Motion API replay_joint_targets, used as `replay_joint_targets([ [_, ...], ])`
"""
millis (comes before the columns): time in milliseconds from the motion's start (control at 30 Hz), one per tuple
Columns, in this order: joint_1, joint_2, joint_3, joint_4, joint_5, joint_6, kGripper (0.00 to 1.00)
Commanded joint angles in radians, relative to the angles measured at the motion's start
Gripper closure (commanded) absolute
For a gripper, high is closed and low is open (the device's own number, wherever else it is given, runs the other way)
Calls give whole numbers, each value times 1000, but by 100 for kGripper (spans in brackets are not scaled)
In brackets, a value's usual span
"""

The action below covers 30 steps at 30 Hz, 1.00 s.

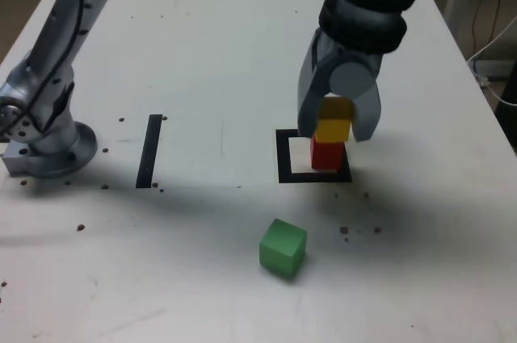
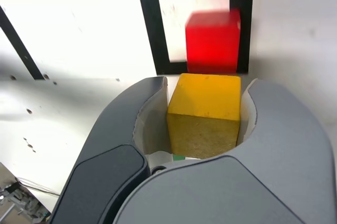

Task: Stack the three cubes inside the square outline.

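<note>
Here, grey gripper fingers clench matte yellow cube | just above red cube | inside black square outline, for stacking | green cube waits on desk

Even, moderately bright lighting is seen across the white tabletop. Soft, diffuse shadows are cast beside the arm base and beneath the green cube. In the wrist view, the tabletop is overexposed around the square outline, and the red cube is slightly blurred.
</note>
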Motion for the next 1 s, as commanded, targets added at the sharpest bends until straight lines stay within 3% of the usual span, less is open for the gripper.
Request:
replay_joint_targets([
  [0, 16, -12, 6, 31, 4, 13, 81],
  [300, 50, -7, 18, 29, 4, 43, 81],
  [967, 54, 25, 15, 20, -37, 67, 81],
])
